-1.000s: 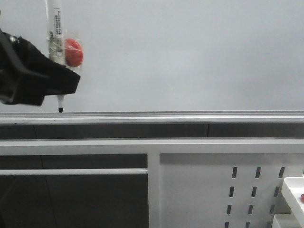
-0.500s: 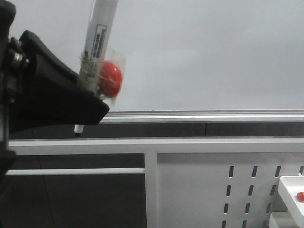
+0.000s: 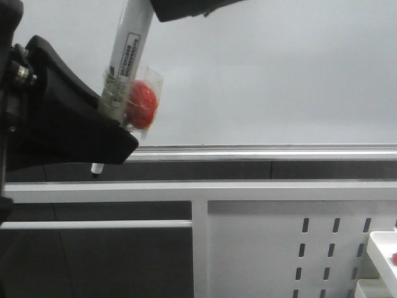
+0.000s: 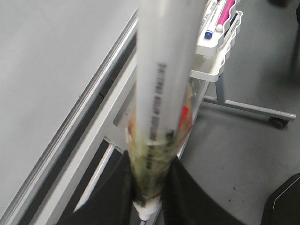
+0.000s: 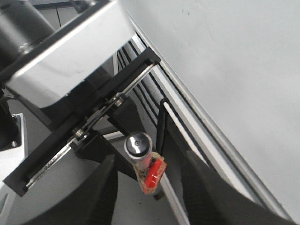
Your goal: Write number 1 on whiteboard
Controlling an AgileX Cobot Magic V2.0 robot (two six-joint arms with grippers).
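Three close views, shared marker

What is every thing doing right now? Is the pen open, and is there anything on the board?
whiteboard: blank, no mark to be seen on the part in view.
marker pen: uncapped, tilted, tip pointing down below the board's rail.
red blob: wrapped in clear tape against the pen.
left gripper: shut on the marker pen.
right gripper: open, its fingers apart on either side of the pen's top end.
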